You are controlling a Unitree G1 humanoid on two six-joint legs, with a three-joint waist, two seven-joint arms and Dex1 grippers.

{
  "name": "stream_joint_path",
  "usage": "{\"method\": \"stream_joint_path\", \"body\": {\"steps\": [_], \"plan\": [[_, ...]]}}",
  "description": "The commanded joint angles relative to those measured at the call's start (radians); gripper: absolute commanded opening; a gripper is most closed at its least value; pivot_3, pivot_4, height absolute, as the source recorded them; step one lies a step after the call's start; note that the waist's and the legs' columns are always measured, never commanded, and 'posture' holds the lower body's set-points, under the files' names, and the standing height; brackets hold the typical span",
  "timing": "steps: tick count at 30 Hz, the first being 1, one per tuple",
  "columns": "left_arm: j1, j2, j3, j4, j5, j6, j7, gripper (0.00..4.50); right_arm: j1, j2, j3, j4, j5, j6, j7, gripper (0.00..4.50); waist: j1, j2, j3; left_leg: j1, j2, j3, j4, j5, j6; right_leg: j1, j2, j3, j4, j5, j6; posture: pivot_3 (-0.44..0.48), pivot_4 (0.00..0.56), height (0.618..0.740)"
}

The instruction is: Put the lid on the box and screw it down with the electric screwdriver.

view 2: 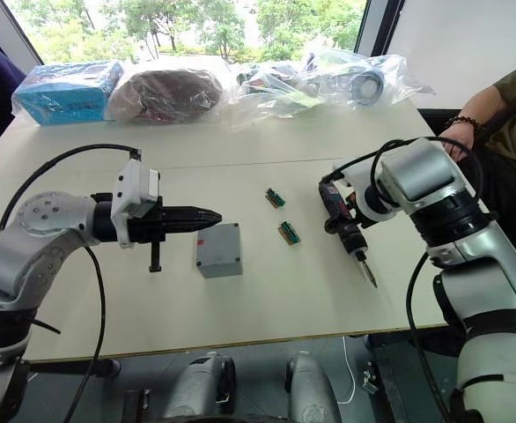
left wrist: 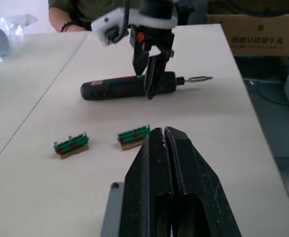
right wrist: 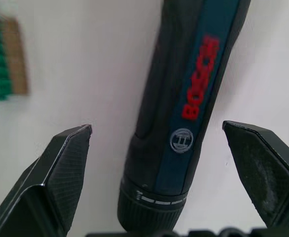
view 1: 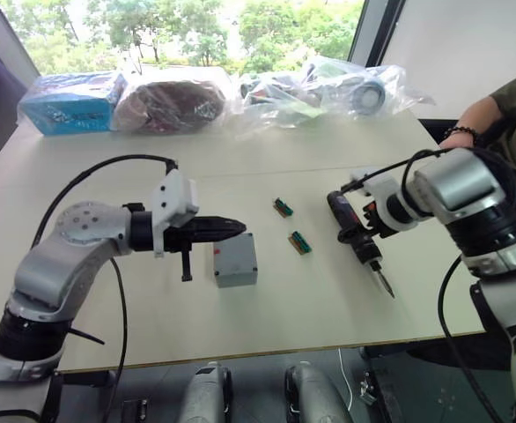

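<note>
Near the middle of the left eye frame, slightly left of centre, the box (view 1: 236, 260) sits on the pale table (view 1: 267, 335) with the lid (view 1: 234, 252) lying flat across its top; a tiny red mark shows on the lid's upper left corner. Right over the box's left edge hovers the left gripper (view 1: 232, 229), its two black fingers pressed together into a single point aimed toward frame right; whether it touches the lid cannot be told.

To the right of the box lie two small green-gold pieces (view 1: 283, 207), one above the other, well apart from the box. Further right, the electric screwdriver (view 1: 357, 240) lies flat on the table, its body slanting down toward the lower right with the thin metal bit (view 1: 386, 284) at that end. The right gripper (right wrist: 159, 148) stands over the screwdriver's body with its fingers (right wrist: 65, 163) spread wide, one on each side of the tool and not touching it.

Along the top of the frame, at the table's far edge, rest a blue packet (view 1: 73, 101) at upper left and several clear plastic bags (view 1: 320, 88). A person's forearm with a dark bead bracelet (view 1: 460, 134) shows at the right edge.
</note>
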Motion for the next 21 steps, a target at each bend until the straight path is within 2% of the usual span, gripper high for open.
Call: {"method": "stream_joint_path", "body": {"steps": [1, 4, 7, 9, 10, 12, 13, 17, 20, 21], "plan": [[0.002, -0.004, 0.02, -0.04, -0.009, -0.003, 0.028, 0.0, -0.035, -0.002, 0.051, 0.04, 0.003, -0.018, 0.04, 4.43, 0.0, 0.0, 0.0, 0.0, 0.0, 0.0, 0.0, 0.0, 0.0, 0.0, 0.0, 0.0, 0.0, 0.0, 0.0, 0.0, 0.15, 0.74], [0.01, -0.005, 0.02, -0.046, -0.009, -0.003, 0.042, 0.0, -0.047, -0.005, 0.099, 0.062, -0.006, -0.042, 0.07, 4.43, -0.001, 0.0, 0.0, 0.001, 0.0, 0.0, 0.0, 0.0, 0.0, 0.0, 0.001, 0.0, 0.001, 0.0, 0.0, 0.0, 0.15, 0.74], [0.016, -0.007, 0.019, -0.049, -0.005, -0.006, 0.056, 0.0, -0.059, 0.009, 0.13, 0.088, -0.023, -0.072, 0.091, 3.81, -0.001, -0.001, -0.001, 0.001, 0.0, -0.001, 0.0, 0.0, 0.0, 0.0, 0.001, 0.0, 0.001, 0.0, 0.0, 0.0, 0.15, 0.74], [0.017, -0.008, 0.018, -0.05, -0.004, -0.007, 0.063, 0.0, -0.064, 0.014, 0.143, 0.1, -0.034, -0.086, 0.103, 3.06, -0.001, -0.001, -0.001, 0.001, 0.0, 0.0, 0.0, 0.0, 0.0, 0.0, 0.001, 0.0, 0.001, 0.0, 0.0, 0.0, 0.15, 0.74], [0.017, -0.008, 0.017, -0.052, -0.004, -0.007, 0.065, 0.0, -0.066, 0.014, 0.146, 0.105, -0.038, -0.091, 0.108, 2.85, -0.001, -0.001, -0.001, 0.001, 0.0, 0.0, 0.0, 0.0, 0.0, 0.0, 0.001, 0.0, 0.001, 0.0, 0.0, 0.0, 0.15, 0.74], [0.02, -0.006, 0.019, -0.049, -0.003, -0.01, 0.068, 0.0, -0.077, 0.036, 0.146, 0.133, -0.052, -0.106, 0.113, 2.04, -0.001, -0.001, -0.001, 0.001, 0.0, 0.0, 0.0, 0.0, 0.0, 0.0, 0.001, 0.0, 0.001, 0.0, 0.0, 0.0, 0.15, 0.74], [0.026, -0.001, 0.024, -0.047, -0.003, -0.01, 0.068, 0.0, -0.09, 0.051, 0.131, 0.156, -0.061, -0.113, 0.108, 1.87, -0.005, -0.001, -0.001, 0.001, 0.0, 0.0, 0.0, 0.0, 0.0, 0.0, 0.001, 0.0, 0.001, 0.0, 0.0, 0.0, 0.15, 0.74], [0.047, 0.022, 0.045, -0.041, -0.008, -0.004, 0.061, 0.0, -0.132, 0.049, 0.088, 0.168, -0.1, -0.147, 0.092, 1.85, -0.01, -0.003, -0.002, 0.002, 0.001, 0.0, 0.0, 0.0, 0.0, 0.0, 0.002, 0.0, 0.001, 0.0, 0.0, 0.0, 0.15, 0.74], [0.061, 0.043, 0.054, -0.015, 0.002, -0.016, 0.046, 0.0, -0.133, -0.008, 0.056, 0.039, -0.168, -0.297, 0.054, 1.85, -0.007, 0.002, 0.001, 0.001, 0.001, 0.0, 0.0, 0.0, 0.0, -0.001, 0.002, 0.0, 0.001, 0.0, -0.001, 0.0, 0.15, 0.74], [0.061, 0.043, 0.055, 0.003, 0.003, -0.019, 0.045, 0.0, -0.126, -0.015, 0.009, -0.017, -0.163, -0.338, 0.049, 1.85, -0.005, 0.004, 0.003, 0.0, 0.001, 0.001, 0.0, 0.0, 0.0, -0.003, 0.001, 0.0, 0.002, 0.0, 0.0, 0.0, 0.15, 0.74]]}}
